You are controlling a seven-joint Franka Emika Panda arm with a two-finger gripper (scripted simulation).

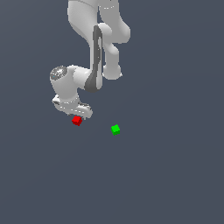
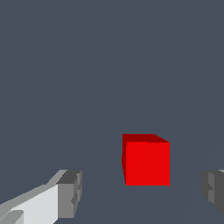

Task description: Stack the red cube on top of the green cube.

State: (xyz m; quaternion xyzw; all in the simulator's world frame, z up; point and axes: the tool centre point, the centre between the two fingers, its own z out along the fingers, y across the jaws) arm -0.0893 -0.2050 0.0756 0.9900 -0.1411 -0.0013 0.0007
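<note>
Gripper (image 2: pixel 142 192) is spread wide with nothing in it, 2 fingers (image 2: pixel 70 194) either side of the red cube (image 2: pixel 146 162) with gaps, looks lined up for a grab. Green cube (image 1: pixel 115 129) sits well apart from the red cube, waiting as the base.
</note>
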